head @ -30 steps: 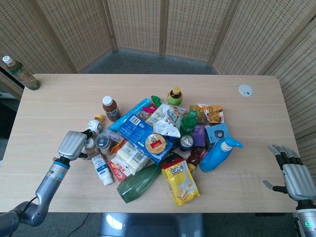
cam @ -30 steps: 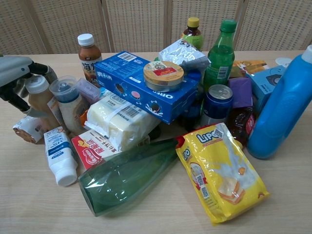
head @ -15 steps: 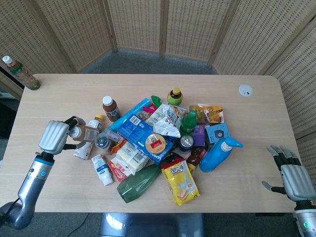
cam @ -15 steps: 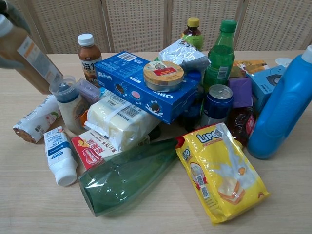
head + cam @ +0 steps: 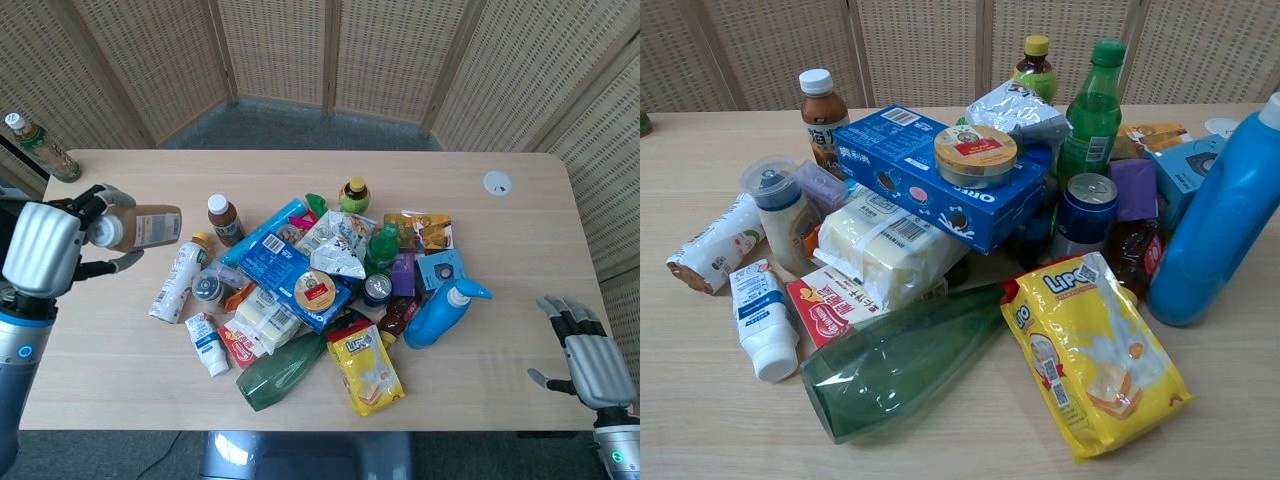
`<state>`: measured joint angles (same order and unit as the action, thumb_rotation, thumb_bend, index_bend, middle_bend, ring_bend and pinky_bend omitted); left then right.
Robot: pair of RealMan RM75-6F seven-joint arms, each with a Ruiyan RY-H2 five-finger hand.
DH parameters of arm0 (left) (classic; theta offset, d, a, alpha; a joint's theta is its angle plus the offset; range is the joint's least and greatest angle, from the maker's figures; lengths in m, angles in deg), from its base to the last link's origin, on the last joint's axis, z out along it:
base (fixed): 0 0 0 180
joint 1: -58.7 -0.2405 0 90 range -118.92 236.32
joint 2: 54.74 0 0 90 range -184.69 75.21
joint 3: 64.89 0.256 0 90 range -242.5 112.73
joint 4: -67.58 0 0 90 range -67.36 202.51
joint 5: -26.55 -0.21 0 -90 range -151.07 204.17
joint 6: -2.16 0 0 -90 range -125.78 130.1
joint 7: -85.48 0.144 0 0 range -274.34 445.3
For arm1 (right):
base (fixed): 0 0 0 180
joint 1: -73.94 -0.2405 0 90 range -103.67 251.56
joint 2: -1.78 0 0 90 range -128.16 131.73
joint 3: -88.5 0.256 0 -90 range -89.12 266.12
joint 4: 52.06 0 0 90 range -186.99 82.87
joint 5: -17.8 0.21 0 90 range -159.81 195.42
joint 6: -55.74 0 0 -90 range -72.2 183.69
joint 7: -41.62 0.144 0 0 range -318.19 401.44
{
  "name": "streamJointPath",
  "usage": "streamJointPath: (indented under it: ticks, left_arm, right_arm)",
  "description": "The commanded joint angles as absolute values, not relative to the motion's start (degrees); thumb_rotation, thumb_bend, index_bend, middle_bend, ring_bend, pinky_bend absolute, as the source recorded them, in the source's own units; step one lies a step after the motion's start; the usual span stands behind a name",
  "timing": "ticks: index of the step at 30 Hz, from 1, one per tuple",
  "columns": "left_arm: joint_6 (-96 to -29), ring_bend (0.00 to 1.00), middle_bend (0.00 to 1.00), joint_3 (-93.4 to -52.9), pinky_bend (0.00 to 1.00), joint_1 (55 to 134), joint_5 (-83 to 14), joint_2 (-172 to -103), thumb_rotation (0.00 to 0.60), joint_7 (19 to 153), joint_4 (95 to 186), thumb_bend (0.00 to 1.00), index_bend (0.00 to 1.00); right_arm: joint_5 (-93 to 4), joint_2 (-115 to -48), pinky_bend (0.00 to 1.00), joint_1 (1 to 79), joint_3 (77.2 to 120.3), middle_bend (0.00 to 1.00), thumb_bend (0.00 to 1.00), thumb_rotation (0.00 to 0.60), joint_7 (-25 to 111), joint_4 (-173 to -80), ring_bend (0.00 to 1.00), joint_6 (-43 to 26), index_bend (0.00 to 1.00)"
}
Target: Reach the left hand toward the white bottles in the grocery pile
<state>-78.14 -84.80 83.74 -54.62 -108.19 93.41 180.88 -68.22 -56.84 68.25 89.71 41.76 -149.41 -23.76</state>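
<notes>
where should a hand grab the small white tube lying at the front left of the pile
Grip the white tube across its labelled middle, coming from above and from its open left side. It lies flat on the table with its cap toward the front edge; the red packet crowds its right side, so the left is freer.
</notes>
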Motion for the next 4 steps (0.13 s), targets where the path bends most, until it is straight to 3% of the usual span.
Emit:
streamJointPath:
  ticks: [1, 4]
  left_arm:
    - [-78.41, 0.83, 0.89, -85.1, 0.78, 83.65, -53.97, -107.74, 0.6, 93.4, 181.63, 0.07, 0.67]
    - [-78.22, 0.83, 0.89, -84.72, 0.78, 83.82, -54.03, -107.92, 0.6, 93.65, 181.72, 0.07, 0.67]
  right_arm:
    - [-68.07, -56.8, 0.0, 68.28, 89.75, 0.0, 0.0, 0.6, 41.84, -149.37, 0.0, -23.76, 0.0]
    - [-68.01, -56.76, 0.0, 68.3, 89.76, 0.0, 0.0, 0.6, 41.92, -149.34, 0.0, -23.76, 0.0]
